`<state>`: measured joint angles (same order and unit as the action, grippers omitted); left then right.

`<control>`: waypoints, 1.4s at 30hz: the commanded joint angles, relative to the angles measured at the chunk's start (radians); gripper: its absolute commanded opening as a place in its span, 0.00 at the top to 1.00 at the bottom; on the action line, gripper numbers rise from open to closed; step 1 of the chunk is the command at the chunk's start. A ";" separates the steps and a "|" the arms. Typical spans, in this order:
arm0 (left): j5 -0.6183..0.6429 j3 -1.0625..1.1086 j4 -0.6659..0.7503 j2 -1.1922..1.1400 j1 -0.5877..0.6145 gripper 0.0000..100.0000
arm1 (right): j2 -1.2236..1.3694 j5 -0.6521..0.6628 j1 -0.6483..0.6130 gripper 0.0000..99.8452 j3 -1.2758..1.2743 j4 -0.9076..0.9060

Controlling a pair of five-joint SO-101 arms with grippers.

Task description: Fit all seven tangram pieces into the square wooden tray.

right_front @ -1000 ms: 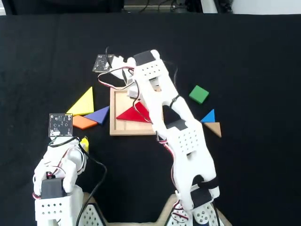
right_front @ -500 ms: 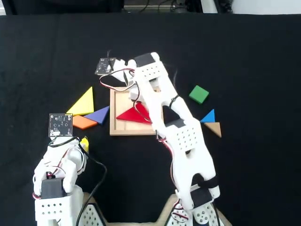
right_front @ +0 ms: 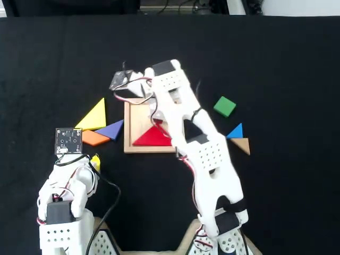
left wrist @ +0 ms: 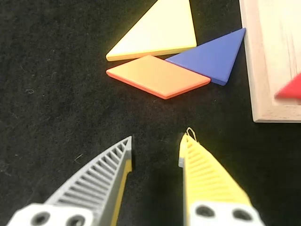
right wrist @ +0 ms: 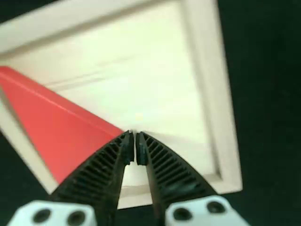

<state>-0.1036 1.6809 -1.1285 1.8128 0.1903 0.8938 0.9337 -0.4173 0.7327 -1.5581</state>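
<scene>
From above, the wooden tray (right_front: 137, 114) sits mid-table with the red triangle (right_front: 153, 137) lying in it, long edge against the wall nearest the arms. The right arm (right_front: 183, 109) stretches out over the tray. Just beside the tray are a yellow triangle (right_front: 94, 116), a blue triangle (right_front: 111, 129) and an orange slanted piece (right_front: 94, 137). On the tray's other side, well apart from it, are a green square (right_front: 224, 105), a small blue triangle (right_front: 236, 131) and a tan triangle (right_front: 241, 145). The left arm (right_front: 66, 196) is folded back at the table's near edge.

From the left wrist, the left claw (left wrist: 156, 141) hangs over bare black cloth, narrowly parted and holding nothing. The orange piece lies nearest it, touching the yellow and blue triangles.

From the right wrist, the right claw (right wrist: 131, 139) is pinched together, tips touching, over the tray floor right at the red triangle's edge.
</scene>
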 commanded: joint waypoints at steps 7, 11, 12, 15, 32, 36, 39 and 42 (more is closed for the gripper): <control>-0.011 0.018 -0.006 0.008 0.010 0.83 | -0.018 -0.009 -0.083 0.99 0.044 -0.072; -0.011 0.018 -0.006 0.008 0.010 0.83 | -0.054 -0.009 -0.049 0.99 0.105 -0.107; -0.011 0.018 -0.006 0.008 0.010 0.83 | -0.076 -0.009 -0.041 0.99 0.140 -0.126; -0.011 0.018 -0.006 0.008 0.010 0.83 | -0.160 -0.011 -0.026 0.99 0.268 -0.203; 0.011 0.016 0.158 0.009 0.153 0.83 | -1.035 -0.520 0.057 0.99 -0.507 -0.137; 0.054 0.005 0.107 0.009 0.073 0.83 | -1.202 -0.520 0.135 0.99 -0.806 0.035; 0.034 -0.004 0.080 0.009 0.042 0.83 | -1.308 -0.520 0.187 0.99 -1.013 0.155; -0.058 -0.007 0.077 0.009 -0.010 0.83 | -1.397 -0.520 0.221 0.99 -1.199 0.244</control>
<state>-0.0821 1.6809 -1.0441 1.8128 0.2470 -0.3705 0.4227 -0.2501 -0.2555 -1.4323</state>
